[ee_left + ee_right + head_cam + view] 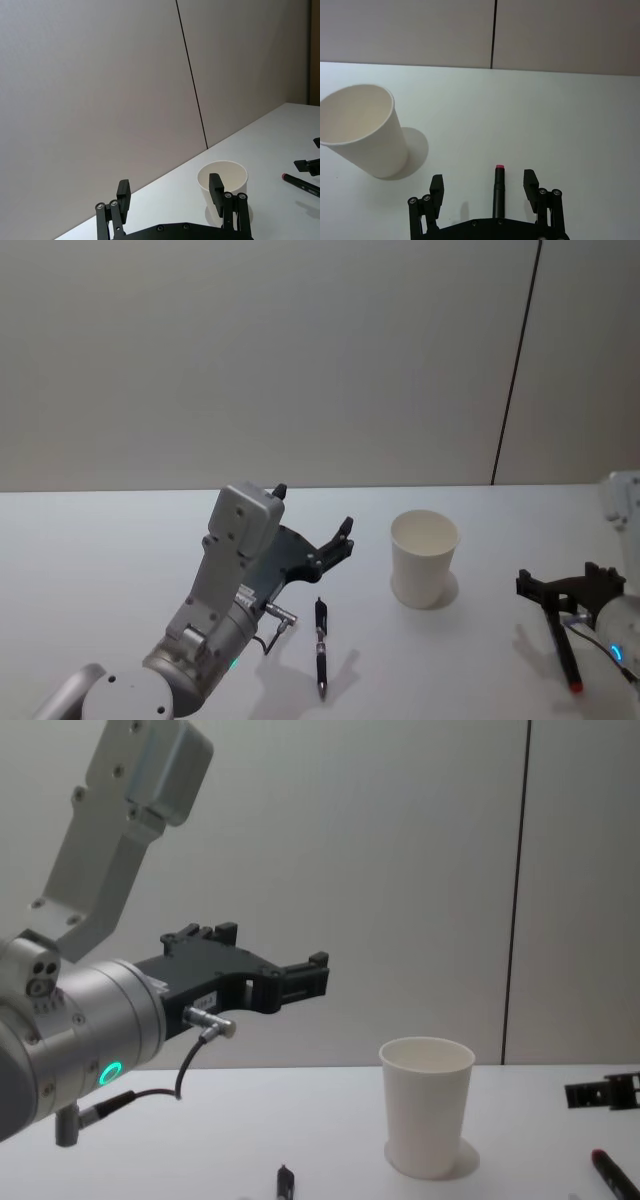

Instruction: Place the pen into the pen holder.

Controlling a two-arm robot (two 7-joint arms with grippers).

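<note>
A white paper cup, the pen holder, stands upright on the white table right of centre. A black pen lies flat on the table to its left. My left gripper hangs open in the air above and behind that pen, holding nothing; in the left wrist view its fingers point toward the cup. A second black pen with a red tip lies at the right. My right gripper stands open over it, and the pen shows between the spread fingers, ungripped.
A bare grey wall with a dark vertical seam rises behind the table. The cup stands between the two arms. The left arm's grey body looms large at the left of the chest view.
</note>
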